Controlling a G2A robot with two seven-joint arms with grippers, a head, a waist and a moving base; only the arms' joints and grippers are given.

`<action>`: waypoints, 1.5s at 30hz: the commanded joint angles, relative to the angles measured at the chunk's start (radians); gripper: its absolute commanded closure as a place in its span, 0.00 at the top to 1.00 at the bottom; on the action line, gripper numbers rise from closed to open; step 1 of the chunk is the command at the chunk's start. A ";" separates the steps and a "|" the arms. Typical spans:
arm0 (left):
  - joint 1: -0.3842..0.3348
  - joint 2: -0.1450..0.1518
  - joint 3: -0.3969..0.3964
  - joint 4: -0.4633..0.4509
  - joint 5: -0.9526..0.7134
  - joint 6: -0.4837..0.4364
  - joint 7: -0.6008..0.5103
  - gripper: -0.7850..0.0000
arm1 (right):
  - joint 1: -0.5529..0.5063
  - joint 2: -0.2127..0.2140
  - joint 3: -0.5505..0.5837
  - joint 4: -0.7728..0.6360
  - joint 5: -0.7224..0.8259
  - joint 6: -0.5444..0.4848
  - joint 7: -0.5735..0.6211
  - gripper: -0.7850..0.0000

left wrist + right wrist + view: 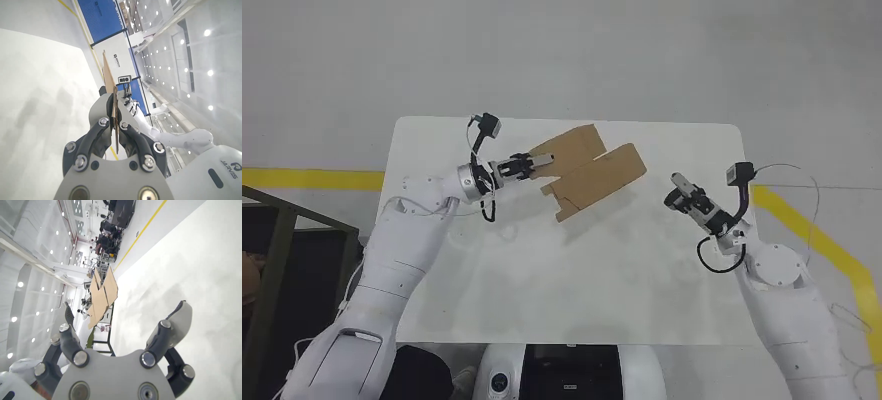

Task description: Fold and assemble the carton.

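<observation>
1 flat brown cardboard carton with cut flaps is in the upper middle of the top view, over 1 smooth white table. The left gripper pinches its left edge tight. The right gripper, at the right, is spread wide, well apart from the carton.

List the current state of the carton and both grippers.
carton: flat, not folded or assembled, gripped at one edge, apparently lifted off the table.
left gripper: fingers shut on the carton's edge.
right gripper: fingers open, holding nothing, apart from the carton.
</observation>
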 commanded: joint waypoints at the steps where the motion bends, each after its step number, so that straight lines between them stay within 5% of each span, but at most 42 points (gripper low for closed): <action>1: -0.007 0.004 -0.005 0.009 -0.015 -0.004 -0.044 0.00 | 0.014 0.003 -0.005 0.018 0.035 -0.002 0.105 1.00; 10: -0.023 0.016 -0.023 0.062 -0.183 0.045 -0.249 0.00 | 0.119 0.014 -0.052 0.148 0.111 0.043 0.487 1.00; 22: 0.003 0.030 -0.012 0.014 -0.231 0.106 -0.380 0.00 | 0.238 -0.004 -0.143 0.244 0.174 -0.021 0.575 1.00; 34: -0.004 0.024 0.031 0.016 -0.246 0.095 -0.338 0.00 | 0.275 -0.022 -0.207 0.270 0.285 -0.055 0.626 1.00; 35: -0.006 0.023 0.034 0.018 -0.246 0.094 -0.335 0.00 | 0.273 -0.022 -0.210 0.268 0.289 -0.058 0.623 0.84; 36: -0.008 0.022 0.038 0.020 -0.247 0.092 -0.333 0.00 | 0.270 -0.023 -0.213 0.266 0.297 -0.060 0.622 0.50; 41: -0.015 0.019 0.060 0.033 -0.248 0.098 -0.323 0.00 | 0.250 -0.019 -0.215 0.255 0.318 -0.057 0.625 0.28; 45: -0.021 0.017 0.070 0.042 -0.252 0.098 -0.312 0.00 | 0.238 -0.016 -0.213 0.245 0.329 -0.059 0.623 0.28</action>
